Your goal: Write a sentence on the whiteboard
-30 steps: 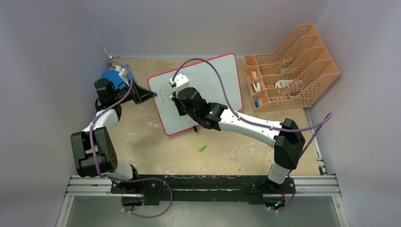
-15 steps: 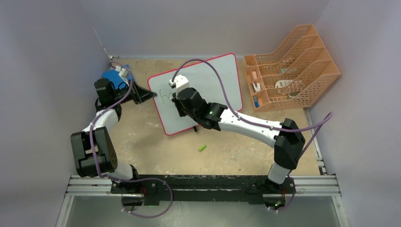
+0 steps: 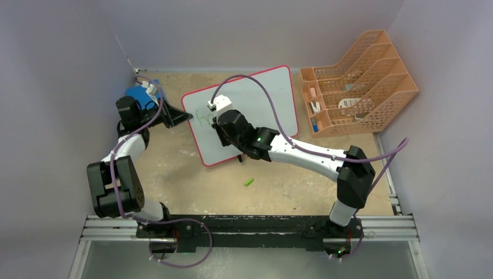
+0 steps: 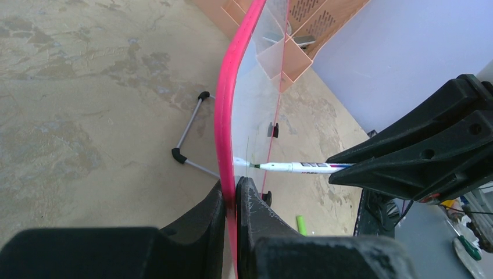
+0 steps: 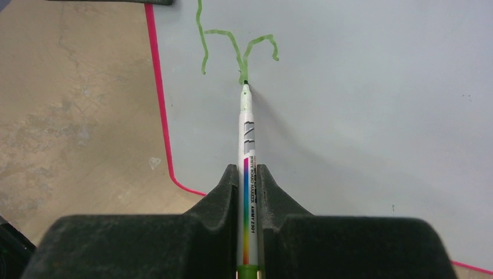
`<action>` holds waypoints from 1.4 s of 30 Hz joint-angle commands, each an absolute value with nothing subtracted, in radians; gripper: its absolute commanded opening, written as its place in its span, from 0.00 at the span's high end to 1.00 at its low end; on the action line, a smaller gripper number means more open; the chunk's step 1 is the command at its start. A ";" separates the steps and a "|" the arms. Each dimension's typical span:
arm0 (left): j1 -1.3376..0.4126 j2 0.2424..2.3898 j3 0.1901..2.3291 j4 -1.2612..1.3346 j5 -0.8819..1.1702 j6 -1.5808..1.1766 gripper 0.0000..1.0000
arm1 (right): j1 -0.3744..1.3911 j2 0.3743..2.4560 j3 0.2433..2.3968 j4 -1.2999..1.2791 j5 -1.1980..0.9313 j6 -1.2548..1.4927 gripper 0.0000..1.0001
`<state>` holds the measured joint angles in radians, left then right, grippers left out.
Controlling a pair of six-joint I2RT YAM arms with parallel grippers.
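Left pincer (image 4: 235,192) is pressed together on the whiteboard's (image 3: 206,145) red left rim, bracing it. Right pincer (image 5: 249,174) pinches a marker (image 5: 247,133), its tip touching the board at the low end of the green strokes (image 5: 218,31).

Board sits mid-bench (image 3: 192,186), propped on its wire feet.

Risks, judged:
- Tip pressure could rock the board back on its feet. The brace holds only 1 thin rim, so a slip there would jerk the line.
- The marker could slide in the pincer if pushed too hard, lifting the tip and breaking the stroke.
- The right arm's cable loops over the board's face and might smear fresh ink.
- The strokes sit close to the board's left rim, and most of the sentence is not yet written. A slanting line could run off the board.

Orientation: the board's long axis runs left to right, its right end angled away from the arms. Its face tilts up toward the right arm. The marker's axis points straight into that face.
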<state>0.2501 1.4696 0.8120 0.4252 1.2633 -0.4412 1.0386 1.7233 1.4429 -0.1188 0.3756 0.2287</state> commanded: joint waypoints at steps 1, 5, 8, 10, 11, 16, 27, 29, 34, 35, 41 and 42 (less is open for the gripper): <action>0.222 1.459 0.834 0.414 1.281 -0.399 1.00 | 1.034 1.697 1.425 -0.151 0.403 0.241 1.00; 0.222 1.459 0.834 0.414 1.281 -0.397 1.00 | 1.032 1.692 1.426 -0.150 0.423 0.240 1.00; 0.221 1.459 0.834 0.414 1.281 -0.397 1.00 | 1.030 1.689 1.431 -0.148 0.439 0.242 1.00; 0.222 1.458 0.834 0.414 1.280 -0.397 1.00 | 1.024 1.687 1.437 -0.149 0.448 0.246 1.00; 0.222 1.459 0.834 0.414 1.283 -0.397 1.00 | 1.021 1.686 1.440 -0.150 0.453 0.247 1.00; 0.221 1.460 0.834 0.414 1.282 -0.397 1.00 | 1.007 1.674 1.447 -0.144 0.467 0.247 1.00; 0.222 1.459 0.834 0.414 1.282 -0.397 1.00 | 0.996 1.677 1.478 -0.125 0.466 0.232 1.00; 0.221 1.459 0.833 0.414 1.283 -0.397 1.00 | 0.995 1.682 1.487 -0.123 0.460 0.229 1.00; 0.220 1.459 0.834 0.414 1.284 -0.397 1.00 | 0.996 1.692 1.502 -0.111 0.454 0.225 1.00; 0.220 1.459 0.834 0.414 1.284 -0.397 1.00 | 0.996 1.694 1.505 -0.109 0.455 0.224 1.00; 0.219 1.459 0.834 0.414 1.283 -0.397 1.00 | 0.996 1.705 1.523 -0.104 0.456 0.216 1.00; 0.219 1.458 0.834 0.414 1.283 -0.397 1.00 | 0.996 1.706 1.525 -0.104 0.452 0.214 1.00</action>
<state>0.2481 1.4696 0.8139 0.4244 1.2621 -0.4339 1.0019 1.7027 1.4719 -0.1360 0.4267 0.2295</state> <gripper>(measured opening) 0.064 0.104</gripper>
